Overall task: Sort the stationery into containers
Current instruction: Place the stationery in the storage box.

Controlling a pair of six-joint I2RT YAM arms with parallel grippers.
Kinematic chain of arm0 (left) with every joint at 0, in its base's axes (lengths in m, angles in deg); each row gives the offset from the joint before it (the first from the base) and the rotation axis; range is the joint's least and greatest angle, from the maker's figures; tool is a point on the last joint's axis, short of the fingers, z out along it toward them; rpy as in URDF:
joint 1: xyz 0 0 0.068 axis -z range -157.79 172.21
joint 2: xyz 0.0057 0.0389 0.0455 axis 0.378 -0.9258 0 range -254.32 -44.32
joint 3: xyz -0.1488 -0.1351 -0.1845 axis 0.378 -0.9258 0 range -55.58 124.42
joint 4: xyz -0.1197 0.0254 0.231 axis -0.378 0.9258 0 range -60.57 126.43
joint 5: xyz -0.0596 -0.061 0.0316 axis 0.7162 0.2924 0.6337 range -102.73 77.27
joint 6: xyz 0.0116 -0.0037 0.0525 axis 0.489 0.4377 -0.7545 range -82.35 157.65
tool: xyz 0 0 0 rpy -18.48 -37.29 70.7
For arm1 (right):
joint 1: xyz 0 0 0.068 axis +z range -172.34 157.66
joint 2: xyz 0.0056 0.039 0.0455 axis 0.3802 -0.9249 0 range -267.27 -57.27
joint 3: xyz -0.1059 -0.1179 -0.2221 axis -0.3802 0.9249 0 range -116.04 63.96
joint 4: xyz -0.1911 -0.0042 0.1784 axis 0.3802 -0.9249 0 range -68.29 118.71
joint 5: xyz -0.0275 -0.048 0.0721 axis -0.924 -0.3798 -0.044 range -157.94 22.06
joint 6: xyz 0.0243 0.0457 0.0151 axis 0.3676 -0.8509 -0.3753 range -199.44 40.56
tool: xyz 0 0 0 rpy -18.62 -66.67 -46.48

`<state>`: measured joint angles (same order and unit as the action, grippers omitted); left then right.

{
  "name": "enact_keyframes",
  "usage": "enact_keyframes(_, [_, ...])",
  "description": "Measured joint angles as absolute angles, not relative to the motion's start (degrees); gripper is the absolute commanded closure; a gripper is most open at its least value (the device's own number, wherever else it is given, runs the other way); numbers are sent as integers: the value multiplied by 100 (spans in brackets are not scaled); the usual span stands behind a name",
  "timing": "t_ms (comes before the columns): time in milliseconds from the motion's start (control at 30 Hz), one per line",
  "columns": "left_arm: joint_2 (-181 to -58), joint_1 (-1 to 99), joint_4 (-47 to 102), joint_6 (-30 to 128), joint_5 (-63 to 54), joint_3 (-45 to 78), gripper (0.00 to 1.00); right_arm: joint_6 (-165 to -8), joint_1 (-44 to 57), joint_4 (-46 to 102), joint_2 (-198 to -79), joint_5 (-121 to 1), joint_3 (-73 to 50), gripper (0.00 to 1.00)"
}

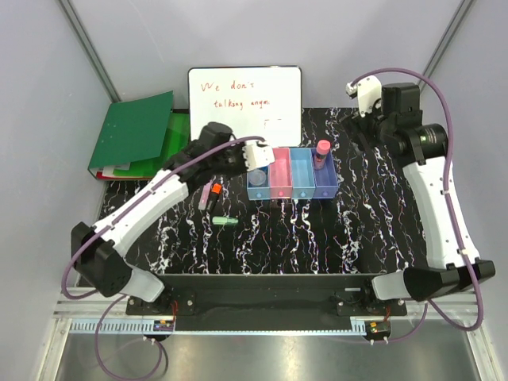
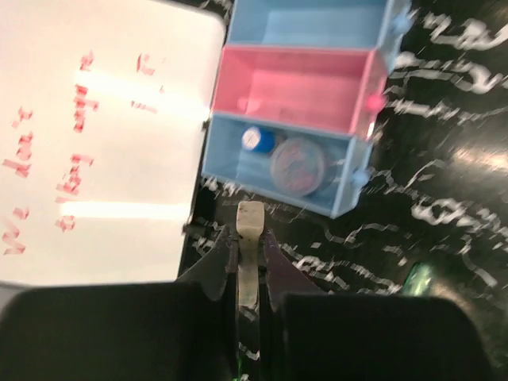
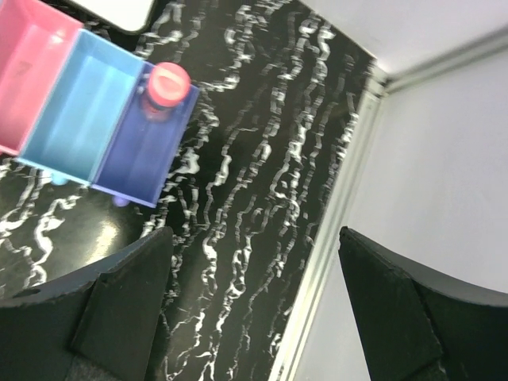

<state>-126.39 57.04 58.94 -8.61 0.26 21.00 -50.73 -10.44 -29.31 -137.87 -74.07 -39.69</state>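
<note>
The containers [image 1: 292, 176] are four joined boxes of translucent plastic, light blue, pink, light blue and purple-blue, sitting mid-surface on glossy black marble-patterned sheet [image 1: 381, 222] veined in white. From above, the left hand [image 1: 260, 156] hovers at the row's 9 o'clock end, over the first blue box. Its wrist view shows more: a blue-capped bottle [image 2: 255, 139] and a clear round piece [image 2: 298, 165] lie side by side inside that box, the flat disc nearer the arms. There the left hand [image 2: 249, 230] is pressed closed, dark fingers [image 2: 213, 266] meeting around a pale cream strip – part of the hand or something pinched, I cannot tell. A pink-capped stick [image 1: 322, 151] stands upright in the purple-blue box. On the surface at 8 o'clock of the row lie a pink and orange marker [image 1: 213, 193] and, nearer the arms, a pale green marker [image 1: 225, 221], apart from each other. A glossy whiteboard [image 1: 244, 103] with red writing sits at 11 o'clock, a green folder [image 1: 135, 135] at its 9 o'clock. The right hand [image 3: 254, 234] is spread wide, gripping nothing, over the surface by the pale wall [image 3: 444, 159].
</note>
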Motion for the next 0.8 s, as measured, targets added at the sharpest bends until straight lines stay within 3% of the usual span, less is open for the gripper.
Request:
enact_keyframes(233, [-14123,6534,5881,-551,-162,3302,100,-4896,-1053,-2176,-12891,-8408,-2815,7])
enact_keyframes(467, [-15845,6524,5846,-638,-546,4489,100,-4817,-1180,-1870,-12443,-8854,-2326,7])
enact_keyframes(800, [-16503,6499,5702,-1041,-940,4563,100,-4843,-1199,-1739,-12323,-8950,-2295,7])
